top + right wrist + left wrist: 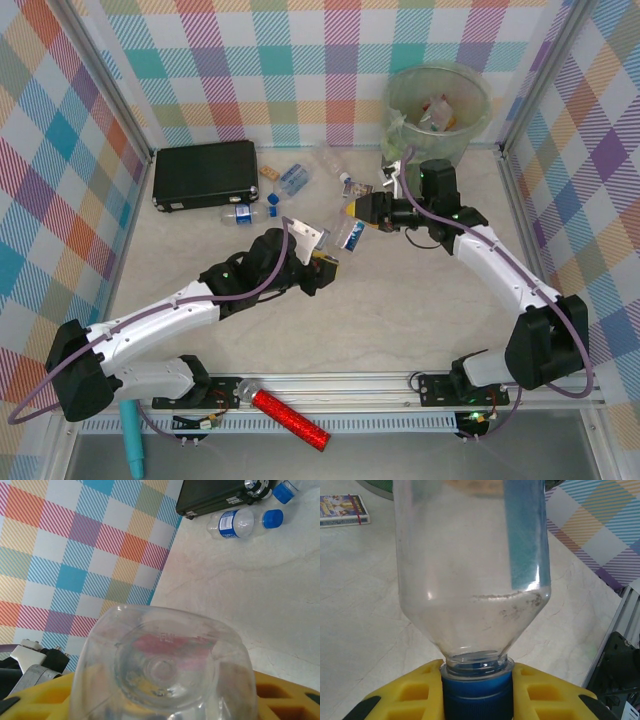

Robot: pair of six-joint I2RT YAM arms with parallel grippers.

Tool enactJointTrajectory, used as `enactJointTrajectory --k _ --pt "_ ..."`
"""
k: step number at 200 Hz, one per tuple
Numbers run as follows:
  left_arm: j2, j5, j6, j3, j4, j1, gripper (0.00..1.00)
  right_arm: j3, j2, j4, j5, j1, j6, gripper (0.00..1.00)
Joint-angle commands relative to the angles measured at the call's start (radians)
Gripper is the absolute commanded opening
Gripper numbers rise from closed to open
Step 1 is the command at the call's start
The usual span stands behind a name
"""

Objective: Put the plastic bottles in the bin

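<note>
A clear plastic bottle [350,236] with a blue label hangs above the middle of the table, between both grippers. My left gripper [328,261] is shut on its blue cap [477,695], with yellow fingers [410,696] on either side and the body [470,570] pointing away. My right gripper [354,213] is on the other end. There the clear base [162,665] sits between that gripper's yellow fingers [40,700], which are still closing on it. The bin [400,100] stands at the back right with bottles inside [437,112]. More bottles lie loose [240,213] [293,178] [330,158].
A flat black case [205,175] lies at the back left, with a small printed box [268,173] beside it. Near the front rail lies a red glittery cylinder [290,418]. Checked walls close off the left, back and right sides.
</note>
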Motion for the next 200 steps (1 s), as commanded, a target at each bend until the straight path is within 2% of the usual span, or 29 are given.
enactJointTrajectory --k 1,14,32,59,81,97,132,175,200 --pt "0.006 -0.012 0.008 0.027 -0.023 -0.013 0.3 0.046 -0.017 -0.039 -0.015 0.007 -0.036 0.55" --pt "0.007 -0.037 0.002 0.035 -0.032 -0.013 0.53 0.055 -0.031 -0.052 0.018 0.006 -0.045 0.55" --pt "-0.001 -0.068 -0.007 0.045 -0.047 -0.013 0.77 0.079 -0.046 -0.081 0.102 0.005 -0.054 0.55" --pt "-0.041 -0.123 -0.026 0.038 -0.048 -0.013 1.0 0.123 -0.07 -0.101 0.263 -0.002 -0.07 0.53" --pt "-0.096 -0.161 -0.049 0.01 -0.038 -0.013 1.0 0.201 -0.069 -0.146 0.418 -0.012 -0.126 0.53" --pt "-0.134 -0.205 -0.067 -0.002 -0.046 -0.013 1.0 0.287 -0.041 -0.179 0.485 -0.037 -0.164 0.56" --pt "-0.202 -0.264 -0.068 -0.02 -0.052 -0.012 1.0 0.496 0.055 -0.245 0.66 -0.106 -0.179 0.52" --pt "-0.191 -0.242 -0.074 -0.015 -0.045 -0.012 1.0 0.688 0.186 -0.205 0.946 -0.177 -0.222 0.52" --pt "-0.16 -0.232 -0.079 -0.007 -0.031 -0.012 1.0 0.81 0.29 -0.164 1.037 -0.227 -0.244 0.5"
